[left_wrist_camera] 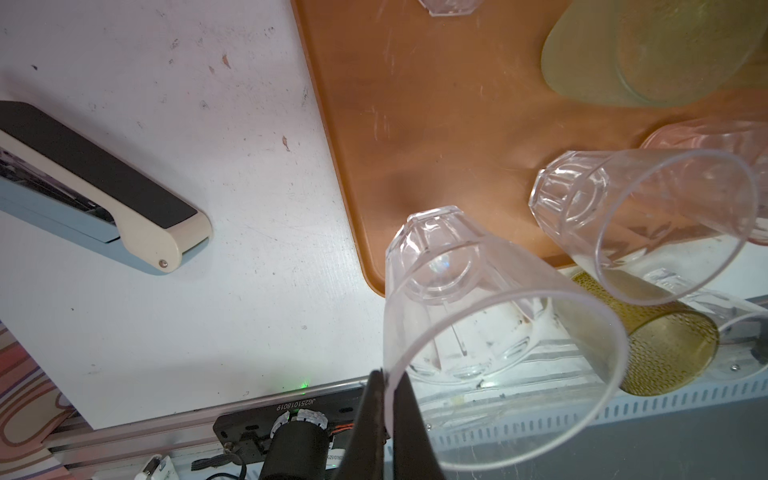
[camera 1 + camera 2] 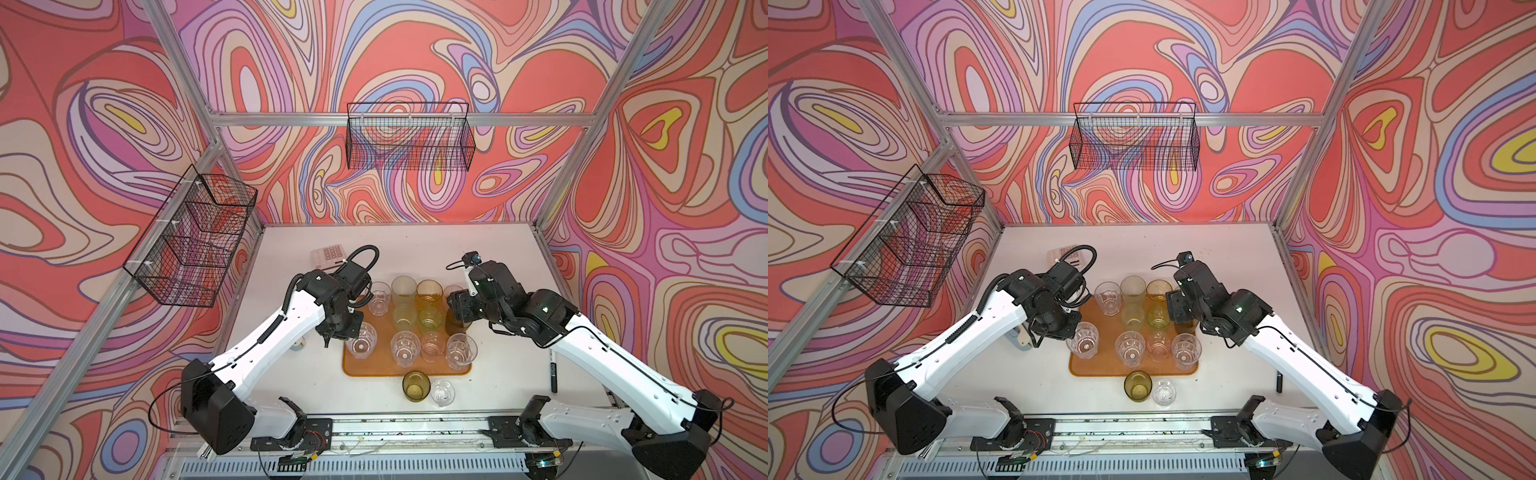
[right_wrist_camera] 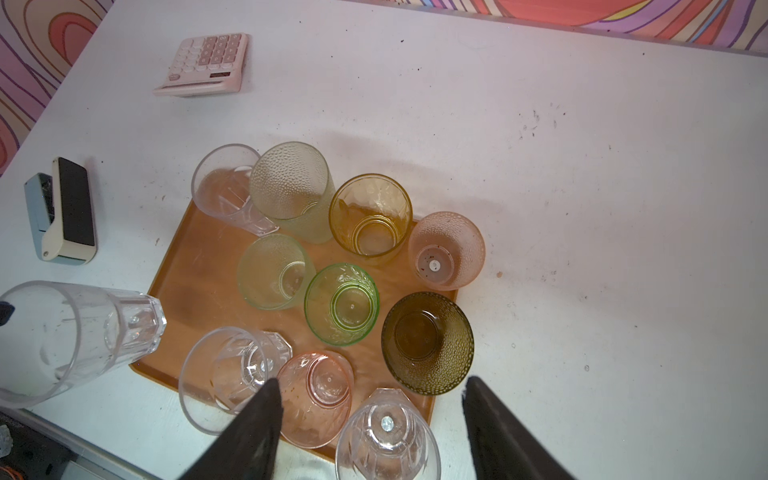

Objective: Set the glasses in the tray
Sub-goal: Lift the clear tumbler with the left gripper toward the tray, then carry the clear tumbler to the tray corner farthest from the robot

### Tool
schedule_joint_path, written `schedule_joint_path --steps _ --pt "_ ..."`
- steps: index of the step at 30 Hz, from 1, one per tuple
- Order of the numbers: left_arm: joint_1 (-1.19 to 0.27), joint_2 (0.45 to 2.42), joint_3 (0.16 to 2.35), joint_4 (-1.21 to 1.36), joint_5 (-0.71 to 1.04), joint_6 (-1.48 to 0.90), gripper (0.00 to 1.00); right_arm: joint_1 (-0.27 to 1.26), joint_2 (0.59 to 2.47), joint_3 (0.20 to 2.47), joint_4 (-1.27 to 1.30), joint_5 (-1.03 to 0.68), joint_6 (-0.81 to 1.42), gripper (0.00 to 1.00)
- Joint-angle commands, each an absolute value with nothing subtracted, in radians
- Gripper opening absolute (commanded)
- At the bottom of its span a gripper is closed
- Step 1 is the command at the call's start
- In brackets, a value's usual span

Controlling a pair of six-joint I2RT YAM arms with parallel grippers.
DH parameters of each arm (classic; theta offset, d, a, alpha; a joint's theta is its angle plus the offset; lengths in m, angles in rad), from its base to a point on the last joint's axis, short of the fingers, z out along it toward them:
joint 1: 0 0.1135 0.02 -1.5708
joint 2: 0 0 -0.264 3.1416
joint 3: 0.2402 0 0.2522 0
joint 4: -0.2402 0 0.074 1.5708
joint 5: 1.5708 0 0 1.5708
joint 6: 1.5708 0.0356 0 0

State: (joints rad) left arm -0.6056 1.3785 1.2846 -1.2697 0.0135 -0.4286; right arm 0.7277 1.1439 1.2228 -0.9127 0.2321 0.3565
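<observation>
White tabletop [image 2: 490, 257], enclosed by swirl-patterned walls, is carrying the orange tray [image 2: 374, 368] near its middle; two black wire baskets [image 2: 409, 137] are hanging on the walls.

Left gripper [image 1: 388, 384] is pinching the rim of a clear faceted glass [image 1: 469, 316], its jaws closed on the thin wall. In both top views this glass [image 2: 360, 340] is sitting at the tray's near left corner; whether its base is resting on the tray cannot be told.

Right gripper [image 3: 374, 399] is hovering with its jaws standing wide and holding nothing, just above an olive glass [image 3: 428, 343] at the tray's right edge.

Ten other glasses are standing on the tray, among them a green one [image 3: 341, 303], an amber one [image 3: 370, 218] and a pink one [image 3: 446, 249].

Two glasses are standing off the tray, just beyond its near edge: a dark olive one [image 2: 415, 385] and a small clear one [image 2: 442, 392], just beside each other.

A calculator [image 3: 203, 64] and a stapler [image 3: 62, 210] are lying left of the tray, and a marker [image 2: 553, 374] is lying to the right.
</observation>
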Motion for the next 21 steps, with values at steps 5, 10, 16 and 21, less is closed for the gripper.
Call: schedule_joint_path --steps 5,10,16,21 --pt "-0.583 1.434 1.342 -1.231 0.01 -0.411 0.03 0.725 1.152 1.243 -0.931 0.229 0.346 0.71" --pt "-0.576 1.478 1.363 -1.203 0.008 -0.412 0.03 0.725 1.153 1.242 -0.931 0.227 0.345 0.71" --pt "-0.566 1.517 1.375 -1.172 0.017 -0.426 0.04 0.725 1.149 1.236 -0.924 0.225 0.348 0.71" --pt "-0.564 1.55 1.385 -1.149 0.034 -0.442 0.04 0.726 1.155 1.236 -0.925 0.223 0.347 0.71"
